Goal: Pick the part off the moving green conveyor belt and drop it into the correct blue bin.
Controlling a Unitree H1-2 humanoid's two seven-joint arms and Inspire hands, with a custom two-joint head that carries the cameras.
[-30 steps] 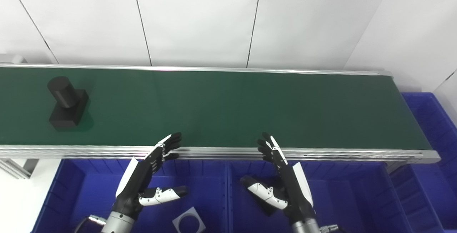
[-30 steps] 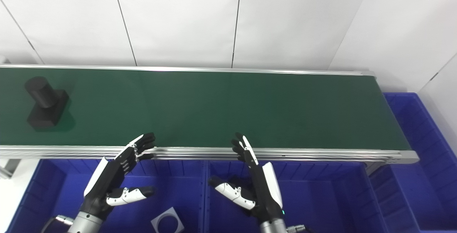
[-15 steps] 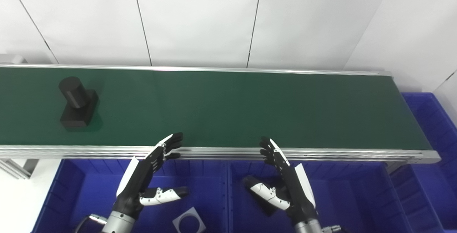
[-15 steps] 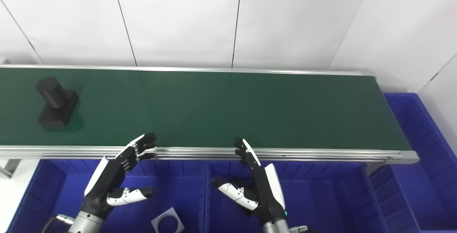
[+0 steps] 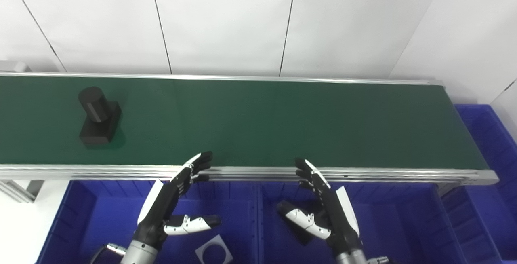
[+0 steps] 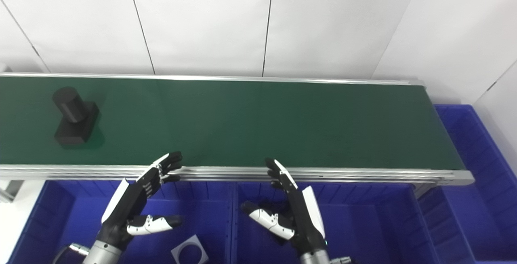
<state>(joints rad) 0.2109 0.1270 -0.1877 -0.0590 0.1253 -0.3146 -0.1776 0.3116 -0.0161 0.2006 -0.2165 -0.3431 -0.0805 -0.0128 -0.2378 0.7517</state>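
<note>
Left eye view: the black part (image 5: pixel 98 116) rides the belt (image 5: pixel 258 122) unpicked; both hands (left (image 5: pixel 169 199), right (image 5: pixel 323 211)) wait, fingers spread and empty, over the bins (image 5: pixel 242 199).

Background is just a plain white panelled wall (image 5: pixel 226 21) with thin dark seams running down it, and it turns a corner over on the right. Tucked at the far left edge there's a small grey box-ish thing (image 5: pixel 12 66) poking up behind everything, too cut off to tell what it is. Bottom left you can see a bit of white floor (image 5: pixel 24 223) and some silver aluminium frame legs (image 5: pixel 18 189) angling down onto it.
</note>
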